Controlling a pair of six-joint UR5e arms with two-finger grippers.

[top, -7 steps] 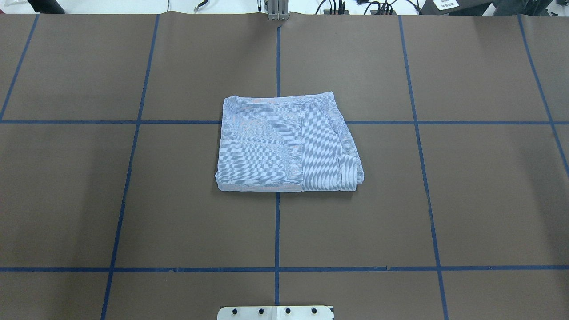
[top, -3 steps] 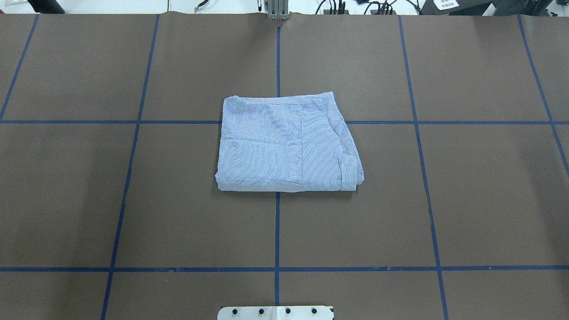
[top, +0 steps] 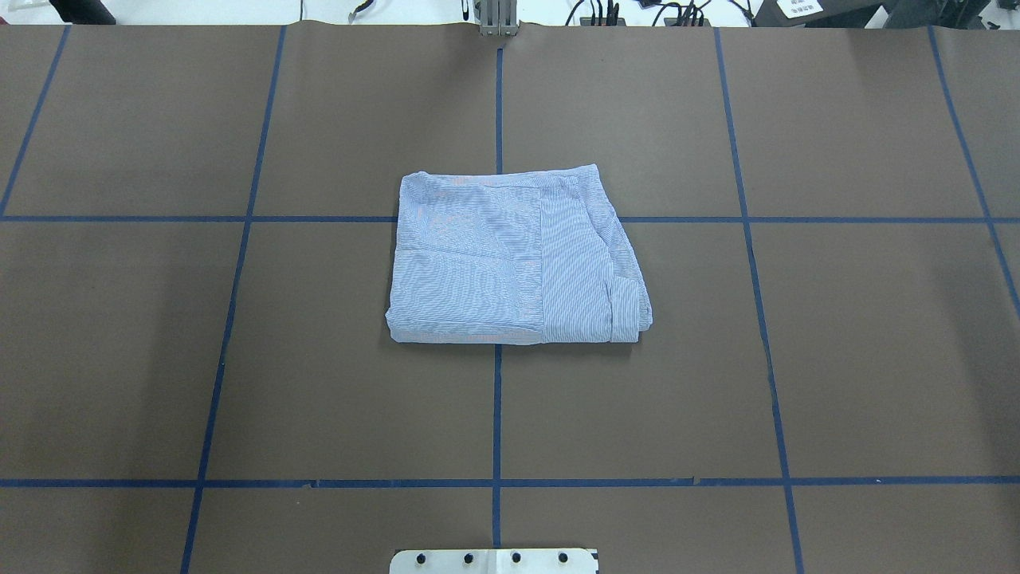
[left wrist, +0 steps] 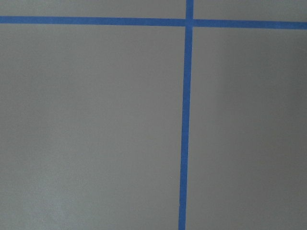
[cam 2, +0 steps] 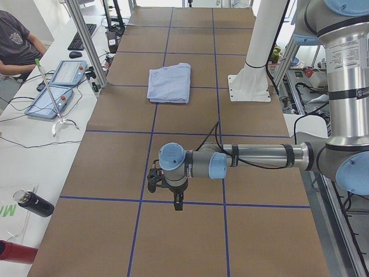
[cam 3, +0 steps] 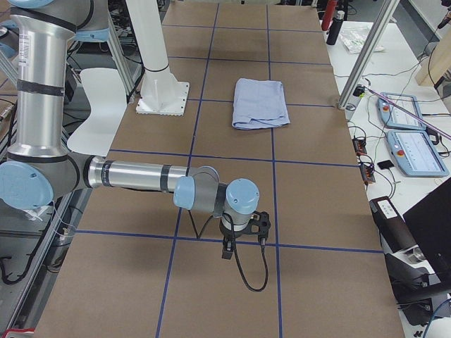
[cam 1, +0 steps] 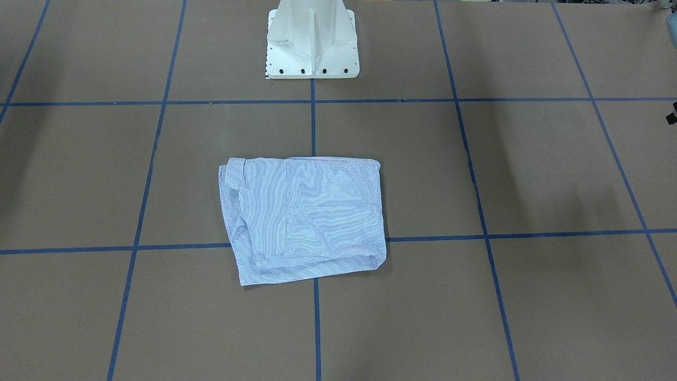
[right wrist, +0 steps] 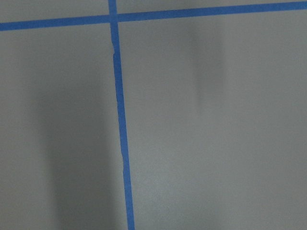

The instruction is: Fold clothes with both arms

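Shirt (top: 514,255) lies folded into a compact, roughly square packet at the centre of the table (top: 837,383), 12 o'clock from the pedestal (top: 494,560) in the overhead view. Its layers sit slightly offset along its 3 o'clock side, so folding looks done, with at most tidying left. Left gripper (cam 2: 177,200) and right gripper (cam 3: 227,248) hang over bare table, well off at 9 and 3 o'clock, holding nothing that shows; can't tell if either is spread or closed.

Left tool (cam 2: 154,182) and right tool (cam 3: 259,225): each appears in one side view only, small and dark; finger spacing cannot be determined.
Shirt (top: 514,259): the folds hide collar, buttons and pocket.
Pedestal base (top: 494,560): cut off by the overhead view's lower edge.
Operator (cam 2: 17,43): cropped at the frame edge.
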